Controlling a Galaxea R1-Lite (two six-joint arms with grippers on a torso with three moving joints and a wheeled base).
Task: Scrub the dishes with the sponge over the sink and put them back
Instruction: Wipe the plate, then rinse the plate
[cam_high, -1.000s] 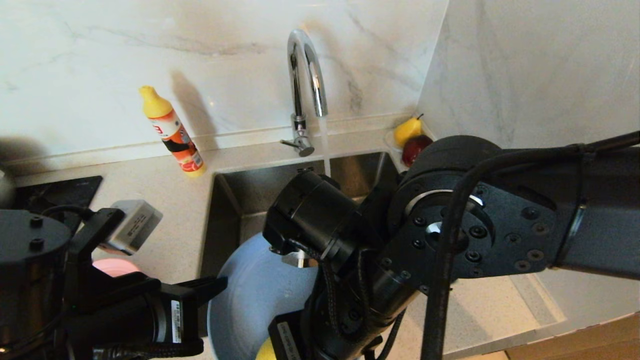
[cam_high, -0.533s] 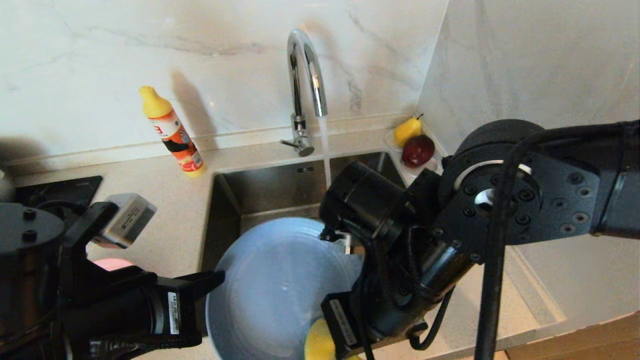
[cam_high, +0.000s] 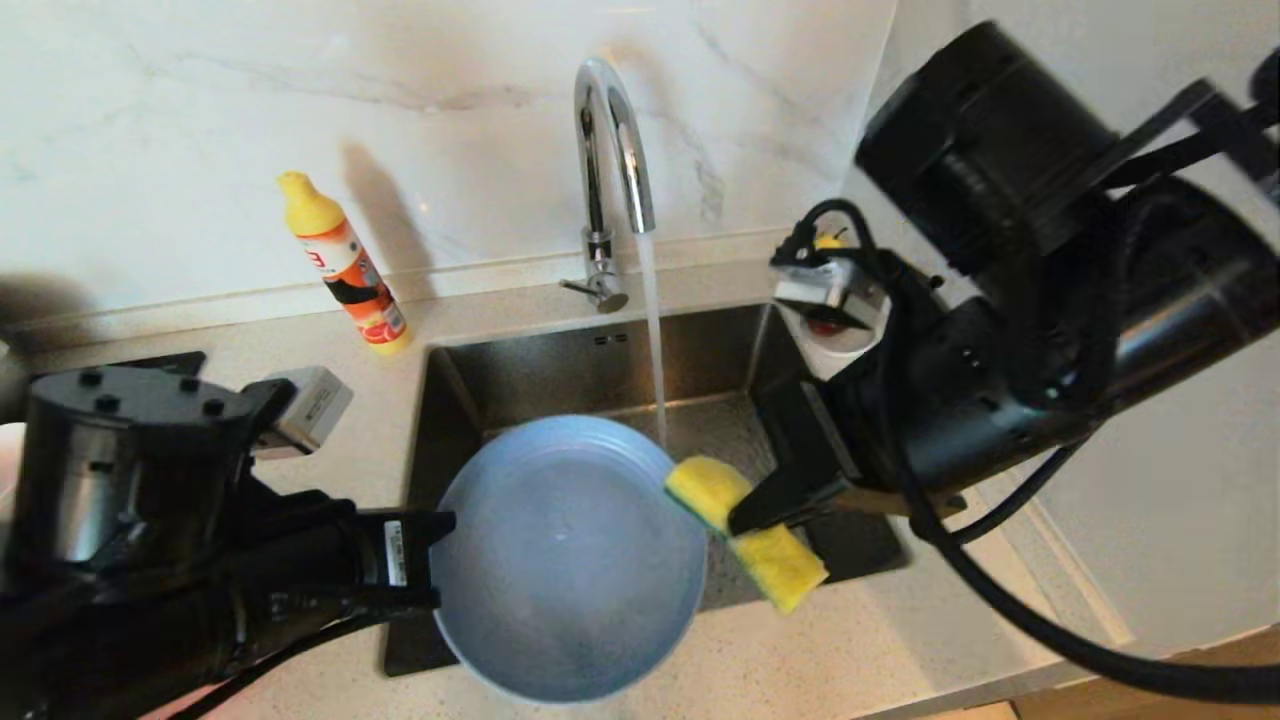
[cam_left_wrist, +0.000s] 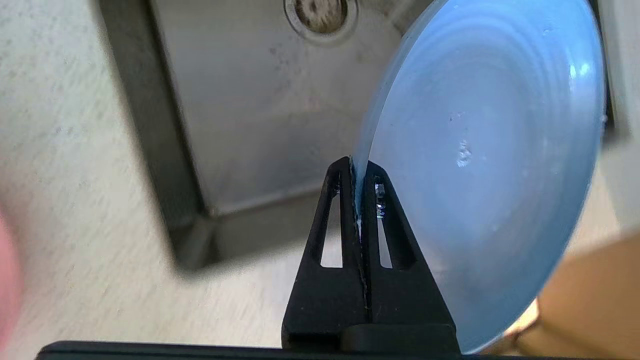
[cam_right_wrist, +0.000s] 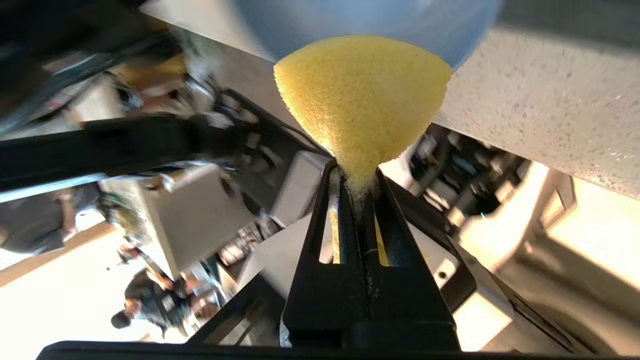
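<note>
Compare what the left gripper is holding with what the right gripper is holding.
The left gripper pinches the rim of a blue-grey plate; the right gripper squeezes a yellow sponge across its middle. The plate is rigid, round and keeps its shape; the sponge is soft, oblong and bulges on both sides of the fingers. The plate is far larger than the sponge. Both are held over the sink, near the running water.

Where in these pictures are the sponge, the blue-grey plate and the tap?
sponge (cam_high: 775, 565): head view, its yellow lower end.
blue-grey plate (cam_high: 565, 560): head view, middle of its face.
tap (cam_high: 610, 110): head view, top of its curved spout.
</note>
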